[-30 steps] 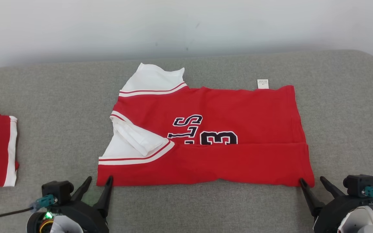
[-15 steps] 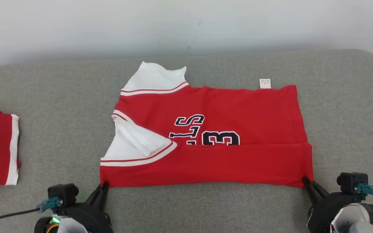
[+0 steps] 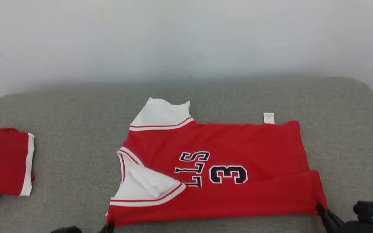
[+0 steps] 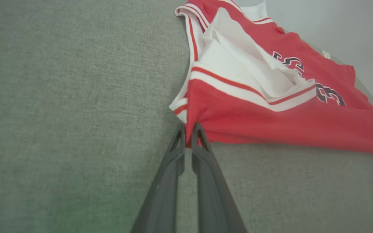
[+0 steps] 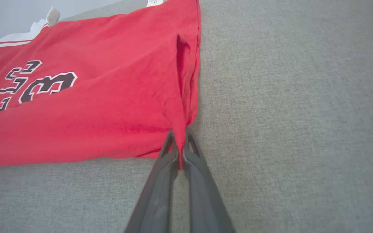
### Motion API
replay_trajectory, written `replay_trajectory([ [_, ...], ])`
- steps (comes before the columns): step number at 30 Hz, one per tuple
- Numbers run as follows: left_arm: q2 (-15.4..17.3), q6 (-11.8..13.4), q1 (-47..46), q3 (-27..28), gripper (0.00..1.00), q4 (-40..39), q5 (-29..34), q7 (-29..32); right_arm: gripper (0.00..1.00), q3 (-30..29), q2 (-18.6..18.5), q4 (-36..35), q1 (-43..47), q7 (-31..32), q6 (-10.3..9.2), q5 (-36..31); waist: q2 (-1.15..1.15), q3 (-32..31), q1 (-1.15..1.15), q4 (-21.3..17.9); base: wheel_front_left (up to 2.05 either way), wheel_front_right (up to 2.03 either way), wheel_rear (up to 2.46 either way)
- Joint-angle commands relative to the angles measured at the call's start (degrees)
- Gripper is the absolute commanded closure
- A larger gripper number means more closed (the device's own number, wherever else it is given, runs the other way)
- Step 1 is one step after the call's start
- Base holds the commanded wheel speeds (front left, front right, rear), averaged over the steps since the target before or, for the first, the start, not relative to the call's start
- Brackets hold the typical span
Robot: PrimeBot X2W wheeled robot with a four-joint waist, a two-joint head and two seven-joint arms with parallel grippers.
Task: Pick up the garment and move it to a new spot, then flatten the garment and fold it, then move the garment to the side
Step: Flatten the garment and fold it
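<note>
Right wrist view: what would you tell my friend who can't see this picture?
The right tool is shut on the near corner of a red shirt, pinching the cloth between its two dark fingers. The shirt spreads away to the left over a grey cushion and has a dark number 3 on it.

Matt red knit jersey [image 3: 238, 145]; coarse grey woven cushion [image 3: 76, 129].

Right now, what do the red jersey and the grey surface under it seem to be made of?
Red jersey: probably soft knit cloth, matte; it drapes and creases at its corners. Grey surface: seemingly woven upholstery fabric, matte, padded perhaps; a fine flecked weave shows.
</note>
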Motion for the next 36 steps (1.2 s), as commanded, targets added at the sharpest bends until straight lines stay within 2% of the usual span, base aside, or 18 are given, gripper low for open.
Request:
replay_trajectory([
  [1,0.94,1.35,3.43,0.26,1.00,-2.58,-0.26,-0.37,1.00,-1.60,0.11,-1.64,2.78,0.24,-0.05,0.08,0.00,-1.23,0.00,0.61,0.00,0.00,0.00],
  [11,2.88,6.50,12.20,1.10,1.00,-13.35,-1.54,-0.44,1.00,-5.77,2.05,-8.51,10.34,4.26,-0.05,-1.65,0.00,-1.35,0.00,1.31,0.00,0.00,0.00],
  [18,2.58,7.75,13.00,0.30,1.00,-14.84,-1.14,0.13,1.00,-6.92,3.43,-10.12,11.45,7.67,-0.05,-3.66,0.00,-1.34,0.00,1.53,0.00,0.00,0.00],
  [20,2.70,7.87,12.67,0.04,0.27,-14.79,-0.41,-0.18,0.18,-7.12,3.91,-10.47,11.45,8.45,-0.05,-3.78,0.00,-1.36,0.00,1.49,0.00,0.00,0.00],
  [21,2.79,7.95,12.49,-0.14,0.00,-14.85,0.15,-0.28,0.00,-7.28,4.02,-10.62,11.39,8.54,-0.05,-4.10,0.00,-1.35,0.00,1.47,0.00,0.00,0.00],
  [30,3.26,8.79,11.29,2.43,0.00,-17.30,3.10,-2.77,0.00,-9.63,4.49,-13.55,9.66,5.98,-0.05,-6.27,0.00,-1.54,0.00,1.75,0.00,0.00,0.00],
  [34,2.98,9.57,11.27,5.78,0.00,-18.82,6.05,-3.25,0.00,-10.56,5.23,-14.58,8.93,2.50,-0.04,-8.08,0.00,-1.69,0.00,1.83,0.00,0.00,0.00],
  [36,1.94,9.82,11.03,9.42,0.00,-20.64,8.45,-3.36,0.00,-10.72,5.76,-14.89,8.40,0.60,-0.04,-8.79,0.00,-1.74,0.00,1.86,0.00,0.00,0.00],
])
